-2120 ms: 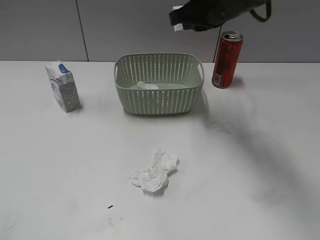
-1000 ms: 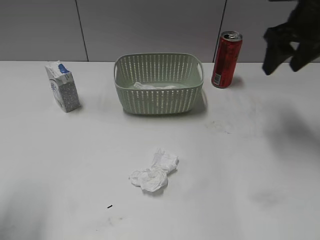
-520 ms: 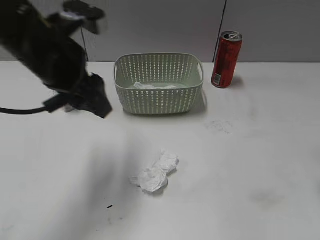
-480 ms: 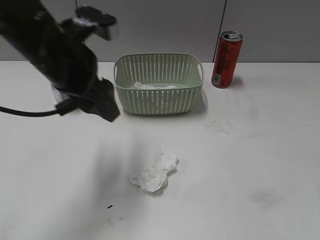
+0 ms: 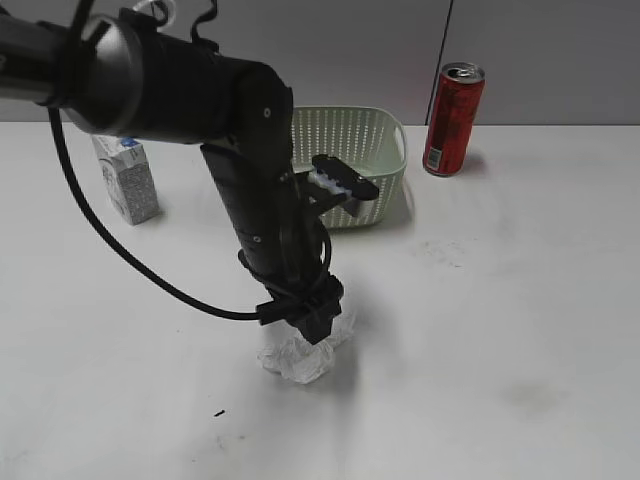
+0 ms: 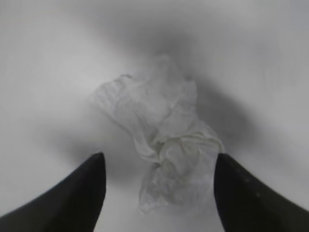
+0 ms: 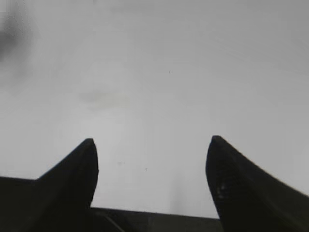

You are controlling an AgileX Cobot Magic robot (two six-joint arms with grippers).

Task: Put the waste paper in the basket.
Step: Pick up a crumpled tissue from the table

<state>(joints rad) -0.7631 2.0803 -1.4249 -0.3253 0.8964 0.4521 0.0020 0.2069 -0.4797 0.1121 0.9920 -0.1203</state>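
One crumpled white waste paper wad (image 5: pixel 303 358) lies on the white table, in front of the pale green basket (image 5: pixel 375 140). My left gripper (image 5: pixel 312 322) hangs right over the wad, open. In the left wrist view the wad (image 6: pixel 164 145) lies between the spread black fingers of my left gripper (image 6: pixel 158 164). The left arm hides most of the basket and what is inside it. My right gripper (image 7: pixel 150 147) is open and empty over bare table; it is out of the exterior view.
A tall red can (image 5: pixel 454 118) stands right of the basket. A small white-grey carton with a blue top (image 5: pixel 128 182) stands at the left, partly behind my left arm.
My left arm has swung in from the left and come down over the wad on the table. The right arm has left the exterior view after being above the basket.
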